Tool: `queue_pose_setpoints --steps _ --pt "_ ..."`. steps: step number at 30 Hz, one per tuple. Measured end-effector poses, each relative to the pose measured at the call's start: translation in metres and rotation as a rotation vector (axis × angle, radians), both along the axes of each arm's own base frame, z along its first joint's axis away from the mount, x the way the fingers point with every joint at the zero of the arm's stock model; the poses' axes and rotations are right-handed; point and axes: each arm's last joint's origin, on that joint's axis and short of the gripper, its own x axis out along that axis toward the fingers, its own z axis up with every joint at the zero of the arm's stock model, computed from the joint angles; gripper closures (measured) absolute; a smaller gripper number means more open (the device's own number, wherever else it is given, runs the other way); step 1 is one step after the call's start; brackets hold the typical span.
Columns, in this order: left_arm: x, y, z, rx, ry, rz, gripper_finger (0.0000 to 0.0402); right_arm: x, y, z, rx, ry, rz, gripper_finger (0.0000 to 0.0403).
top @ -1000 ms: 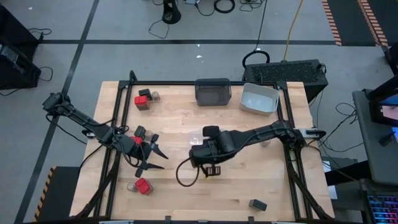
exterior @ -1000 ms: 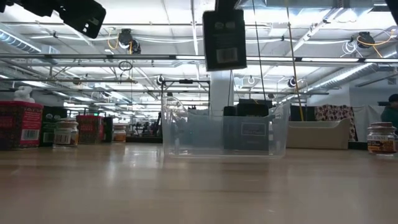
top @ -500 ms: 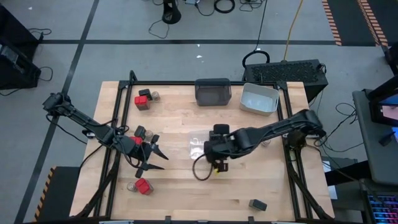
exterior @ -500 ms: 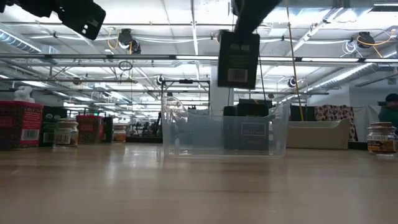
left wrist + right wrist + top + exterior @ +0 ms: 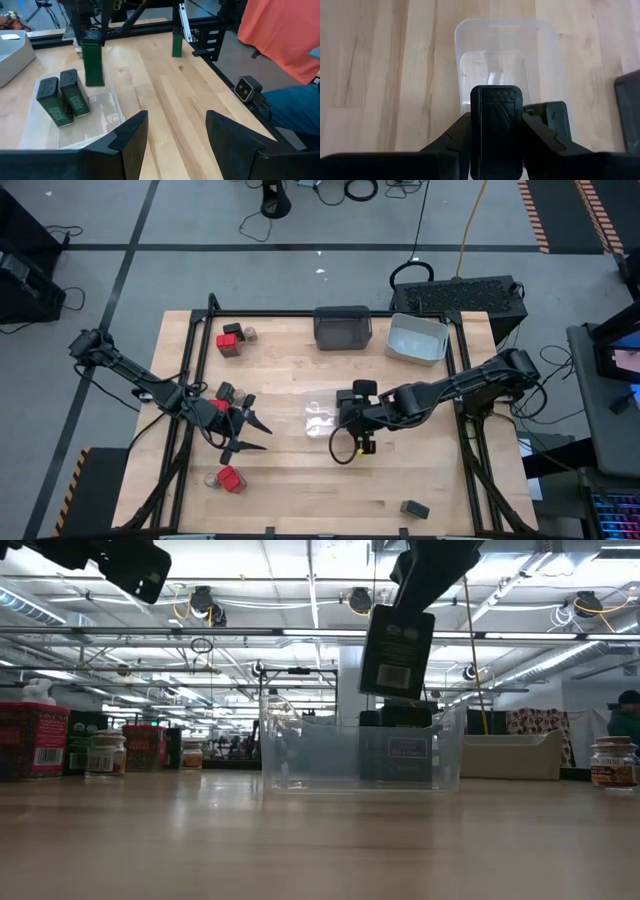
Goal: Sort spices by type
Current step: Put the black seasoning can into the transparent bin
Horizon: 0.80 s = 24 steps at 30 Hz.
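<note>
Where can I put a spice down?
Bare wood lies between the clear plastic bin and the dark grey bin, and along the front between the red-topped box and the dark box. Crowded around the left gripper. The right gripper carries a black tin over the clear bin.

A dark boxy spice tin [image 5: 397, 651] hangs above the table, slightly tilted, barcode label facing the low camera, gripped by the right gripper [image 5: 496, 131] over the clear bin [image 5: 318, 416]. Two more dark tins [image 5: 62, 96] lie side by side inside that bin. Another dark tin [image 5: 414, 509] lies near the table's front edge. Red-topped boxes [image 5: 227, 343] and small tan-lidded jars [image 5: 250, 334] cluster on the table's left side.
</note>
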Motion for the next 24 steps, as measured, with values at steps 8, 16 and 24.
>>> queue_pose_setpoints --steps 8,16,24 --pt "-0.0001 0.0002 -0.0004 0.016 -0.001 0.001 0.0196 0.0019 -0.0043 0.0003 -0.006 -0.006 -0.001 0.0286" --pt "-0.0007 0.0006 -0.0025 0.028 0.019 0.001 0.0196 0.0030 -0.0063 0.0006 -0.010 -0.010 0.004 0.0286" --pt "-0.0008 0.0006 -0.0026 0.035 0.018 -0.002 0.0196 0.0049 -0.0050 -0.0021 0.008 0.000 0.022 0.0286"
